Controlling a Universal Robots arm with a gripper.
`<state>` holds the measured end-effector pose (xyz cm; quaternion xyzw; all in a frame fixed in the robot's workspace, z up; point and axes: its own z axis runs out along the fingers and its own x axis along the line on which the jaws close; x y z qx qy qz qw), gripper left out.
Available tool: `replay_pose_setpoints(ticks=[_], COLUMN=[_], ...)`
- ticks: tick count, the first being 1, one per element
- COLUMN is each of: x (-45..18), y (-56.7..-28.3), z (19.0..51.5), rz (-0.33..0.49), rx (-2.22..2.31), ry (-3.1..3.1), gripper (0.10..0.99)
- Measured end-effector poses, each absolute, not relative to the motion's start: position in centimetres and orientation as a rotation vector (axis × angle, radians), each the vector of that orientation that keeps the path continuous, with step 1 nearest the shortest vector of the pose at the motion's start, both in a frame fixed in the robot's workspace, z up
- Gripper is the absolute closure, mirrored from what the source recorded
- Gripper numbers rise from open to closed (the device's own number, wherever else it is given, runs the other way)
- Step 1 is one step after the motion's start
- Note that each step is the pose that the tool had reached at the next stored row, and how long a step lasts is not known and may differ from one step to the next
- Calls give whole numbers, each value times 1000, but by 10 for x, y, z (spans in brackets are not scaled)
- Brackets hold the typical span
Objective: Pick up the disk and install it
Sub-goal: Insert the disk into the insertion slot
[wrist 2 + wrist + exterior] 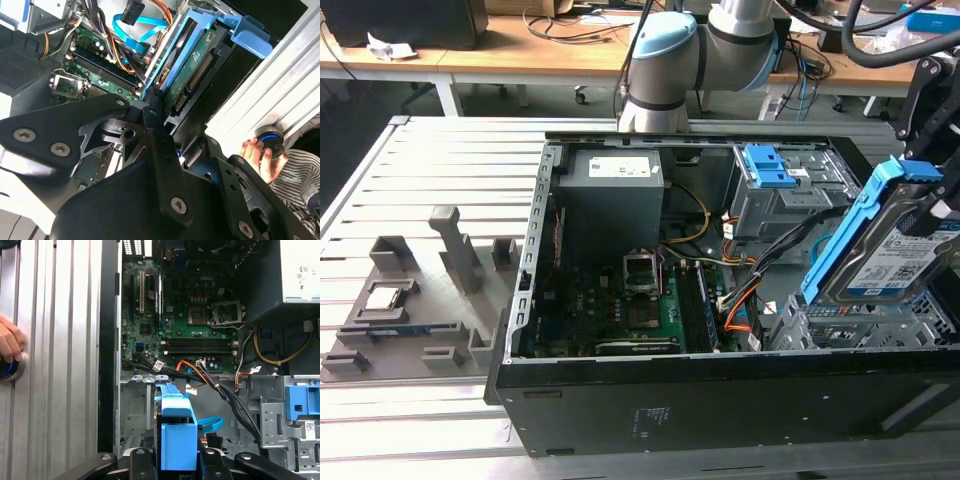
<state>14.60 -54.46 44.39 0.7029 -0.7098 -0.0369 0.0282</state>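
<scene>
The end effector (176, 461) had its fingers closed against the blue frame of the disk (898, 248). The disk hung tilted over the drive bay (850, 322) at the exterior view's right end of the open computer case (620, 405). Just beyond the bay ran loose cables (212, 382). Lowering the disk at that tilt could snag them or jam the frame on the bay's rim. Farther off lay the motherboard (190, 320), and a person's hand (9, 342) rested on a button on the slatted surface (55, 365).
</scene>
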Motion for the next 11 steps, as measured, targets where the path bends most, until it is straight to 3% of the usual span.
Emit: replay_pose_setpoints(ticks=[11], x=[143], y=[-545], z=[433], rz=[-113], rx=[2183], ry=[-2177], gripper=[722])
